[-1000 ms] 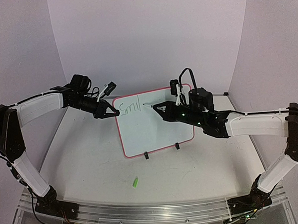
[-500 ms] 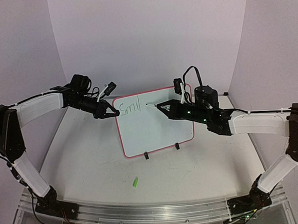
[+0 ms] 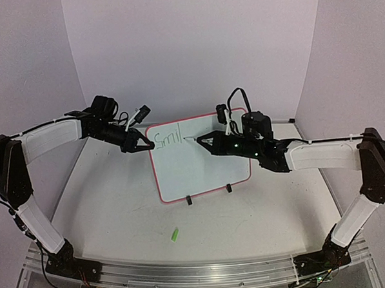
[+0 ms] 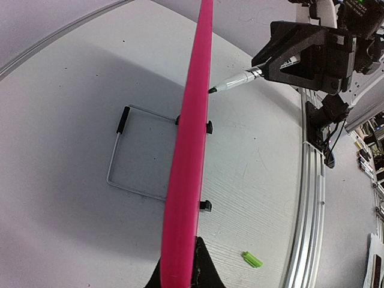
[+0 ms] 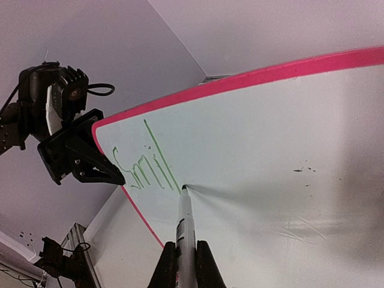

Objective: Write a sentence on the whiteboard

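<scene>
Toward the back of the table [image 3: 118,206], the whiteboard [image 3: 200,169] stood tilted on its black feet. The left gripper [image 3: 144,147] clenched its left rim. The right gripper [image 3: 202,141] grasped a marker [image 5: 183,219], its tip touching the board just after the green sentence [image 3: 168,139], which read only "Smil".

Both arms reaching inward, left hand [image 3: 146,146] pinched closed, right hand [image 3: 203,141] clamped tight, apparently near level
</scene>
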Robot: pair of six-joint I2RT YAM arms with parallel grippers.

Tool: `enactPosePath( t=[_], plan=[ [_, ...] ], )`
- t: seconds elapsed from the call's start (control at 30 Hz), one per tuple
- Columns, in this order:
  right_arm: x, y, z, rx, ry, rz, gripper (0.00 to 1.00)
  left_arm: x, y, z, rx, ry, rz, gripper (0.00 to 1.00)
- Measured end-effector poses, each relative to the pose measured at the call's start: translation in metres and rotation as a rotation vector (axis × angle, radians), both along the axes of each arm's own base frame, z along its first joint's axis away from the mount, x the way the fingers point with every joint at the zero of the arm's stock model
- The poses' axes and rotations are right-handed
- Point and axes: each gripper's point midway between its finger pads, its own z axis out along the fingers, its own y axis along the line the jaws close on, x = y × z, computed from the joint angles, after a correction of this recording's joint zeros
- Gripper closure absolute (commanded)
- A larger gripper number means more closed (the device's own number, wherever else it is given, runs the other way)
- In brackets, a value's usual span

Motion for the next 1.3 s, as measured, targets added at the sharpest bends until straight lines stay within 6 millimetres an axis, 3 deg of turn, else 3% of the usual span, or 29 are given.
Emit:
enactPosePath(
  t=[1.3],
  plan=[
    [0.0082, -0.0063, 0.0032, 0.001, -0.018, -0.069, 1.0, 0.0007, 0.0006, -0.0005, 0.003, 0.005, 0.008, 1.0]
  ],
)
